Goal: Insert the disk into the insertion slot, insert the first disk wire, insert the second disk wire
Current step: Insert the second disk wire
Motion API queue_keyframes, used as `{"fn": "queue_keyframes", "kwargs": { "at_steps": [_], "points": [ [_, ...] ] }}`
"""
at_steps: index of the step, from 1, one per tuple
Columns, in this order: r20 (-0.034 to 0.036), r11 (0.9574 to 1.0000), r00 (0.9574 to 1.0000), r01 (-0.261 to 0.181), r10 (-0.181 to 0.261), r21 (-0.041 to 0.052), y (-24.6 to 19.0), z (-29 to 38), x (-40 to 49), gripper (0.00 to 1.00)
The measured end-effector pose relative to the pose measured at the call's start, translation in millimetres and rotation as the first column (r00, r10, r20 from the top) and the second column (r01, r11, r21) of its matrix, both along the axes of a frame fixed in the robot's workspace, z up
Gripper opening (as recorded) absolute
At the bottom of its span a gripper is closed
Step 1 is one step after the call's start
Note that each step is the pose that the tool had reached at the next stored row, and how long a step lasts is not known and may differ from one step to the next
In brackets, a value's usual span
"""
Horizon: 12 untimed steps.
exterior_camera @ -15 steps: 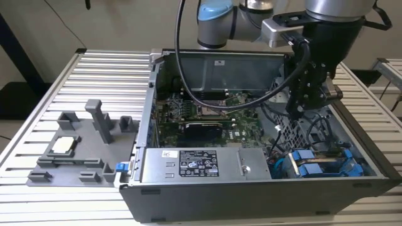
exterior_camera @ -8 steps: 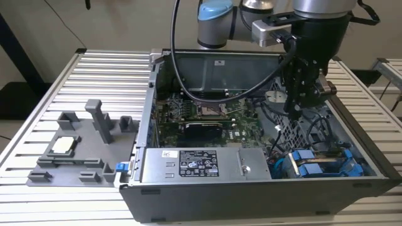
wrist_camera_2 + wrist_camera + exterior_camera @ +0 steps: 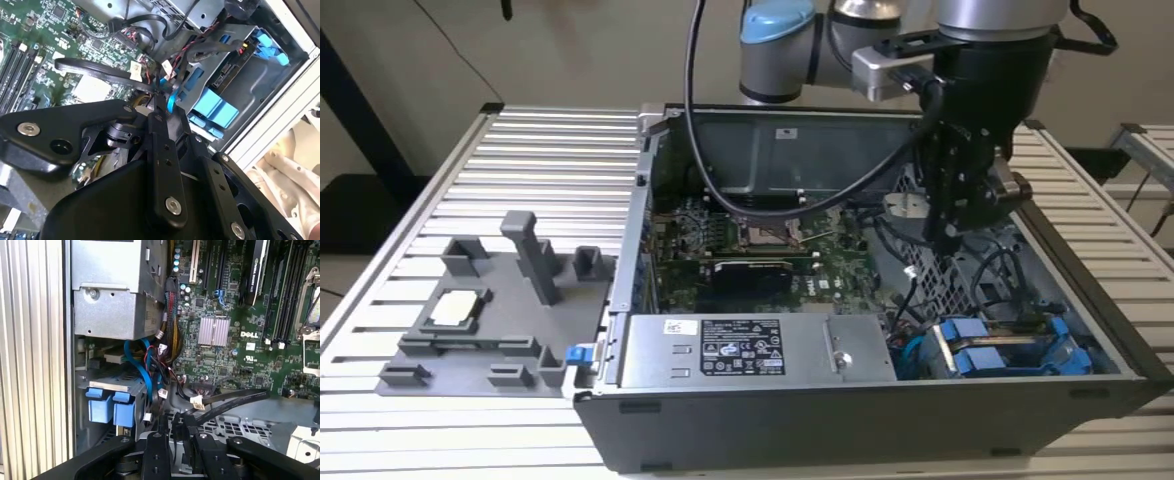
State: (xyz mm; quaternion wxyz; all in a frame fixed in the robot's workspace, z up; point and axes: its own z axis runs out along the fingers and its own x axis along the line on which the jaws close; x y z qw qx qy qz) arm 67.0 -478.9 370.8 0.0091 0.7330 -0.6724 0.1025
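Gripper (image 3: 945, 238) is about level with the case's open top, near the PSU's (image 3: 740, 350) cabled end, with a blue wire (image 3: 171, 97) just by its tip. The claw is partly open. Disk (image 3: 983, 360) sits in the slot (image 3: 252, 87) just beside that same PSU end, touching a like blue-framed drive (image 3: 959, 336).

Arm (image 3: 991, 60) hangs vertical; claw (image 3: 945, 238) about level with the case's open top, seemingly pointing straight down.
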Motion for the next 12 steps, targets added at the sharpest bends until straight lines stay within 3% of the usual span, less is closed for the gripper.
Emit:
{"fn": "queue_keyframes", "kwargs": {
  "at_steps": [5, 8, 10, 12],
  "points": [
    [0.0030, 0.9995, 1.0000, 0.000, 0.000, -0.0328, 9.7, -4.6, 0.0, 0.27],
    [0.0048, 0.9984, 1.0000, 0.000, 0.000, -0.0570, 10.3, -6.5, -0.1, 0.27],
    [0.0084, 0.9979, 1.0000, 0.000, 0.000, -0.0645, 10.3, -7.7, -1.0, 0.27],
    [0.0205, 0.9979, 0.9998, 0.001, 0.000, -0.0651, 10.4, -9.6, -2.8, 0.27]
  ]
}}
